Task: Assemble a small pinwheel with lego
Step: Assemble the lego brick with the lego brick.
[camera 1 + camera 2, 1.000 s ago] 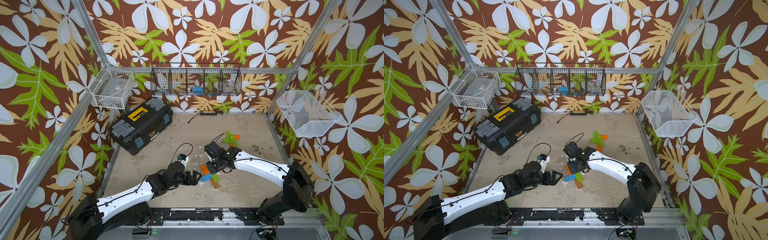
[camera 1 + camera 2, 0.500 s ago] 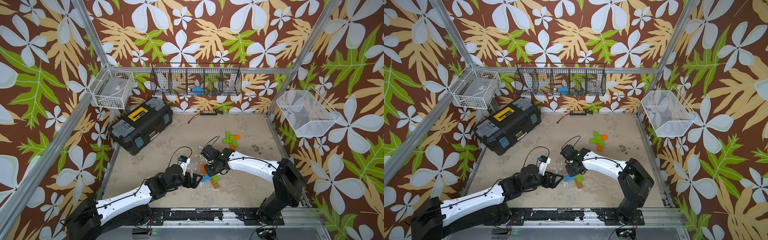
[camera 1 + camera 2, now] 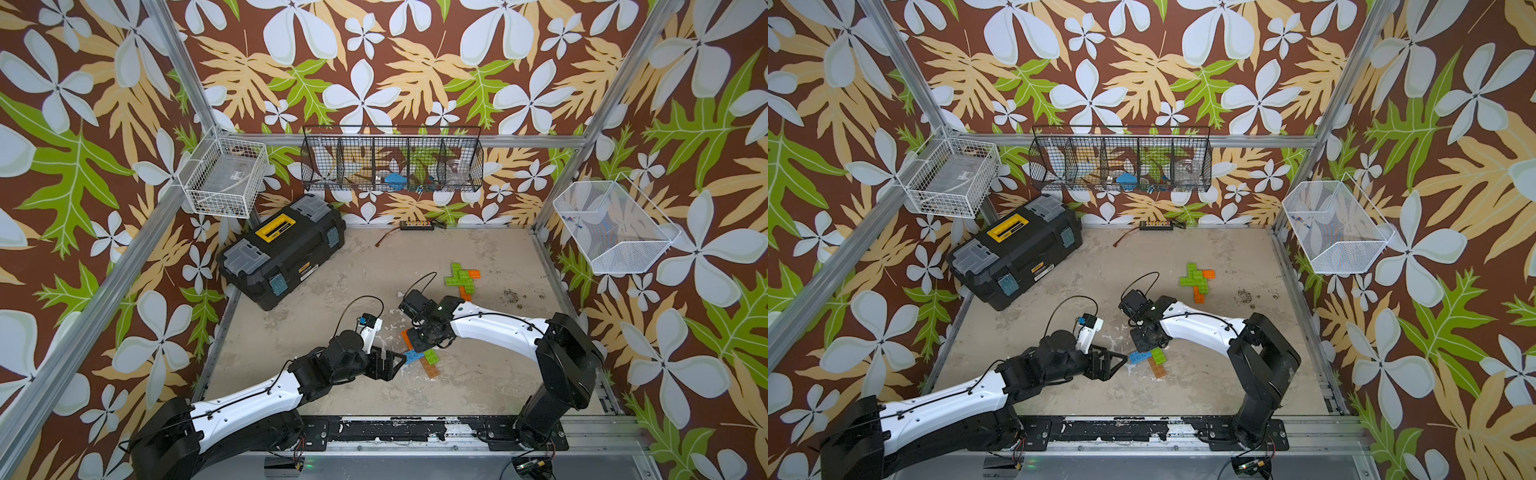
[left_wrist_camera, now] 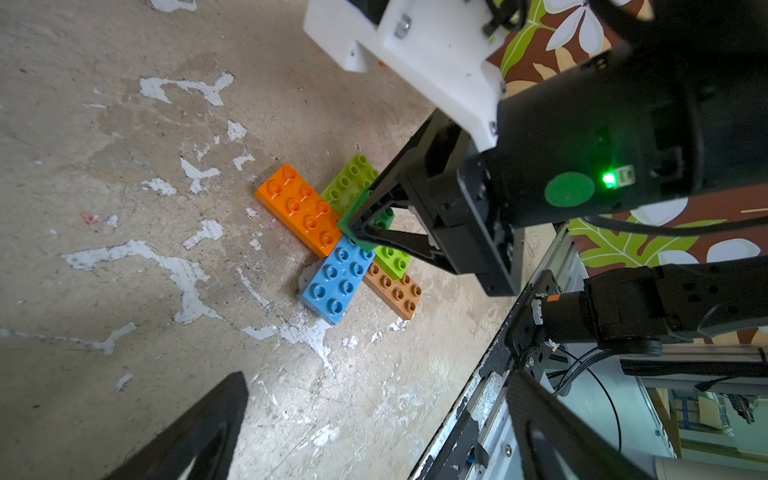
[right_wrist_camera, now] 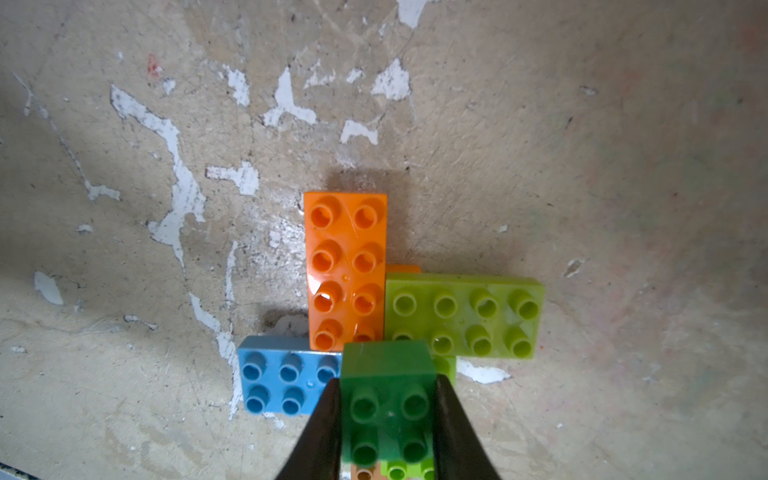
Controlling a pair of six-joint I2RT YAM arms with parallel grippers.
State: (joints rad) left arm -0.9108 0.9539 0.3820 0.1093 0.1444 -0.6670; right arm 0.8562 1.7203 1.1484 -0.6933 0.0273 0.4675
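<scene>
A lego cross lies near the table's front middle: an orange brick (image 5: 345, 266), a lime green brick (image 5: 461, 316), a blue brick (image 5: 282, 382), a tan-brown brick (image 4: 397, 293) and a second lime green brick (image 4: 392, 259). My right gripper (image 5: 387, 384) is shut on a dark green square (image 5: 388, 399), held over the cross's centre (image 3: 419, 345). Whether the square touches the bricks below I cannot tell. My left gripper (image 3: 390, 361) stands open just left of the blue brick (image 3: 412, 356), with nothing between its fingers (image 4: 199, 432).
A second group of lime green and orange bricks (image 3: 461, 276) lies farther back on the right. A black toolbox (image 3: 282, 253) stands at the back left. A power strip (image 3: 417, 225) lies by the back wall. Dark stains dot the right side. Wire baskets hang on the walls.
My right arm has lowered the dark green square over the cross. The left gripper has stayed open and almost still.
</scene>
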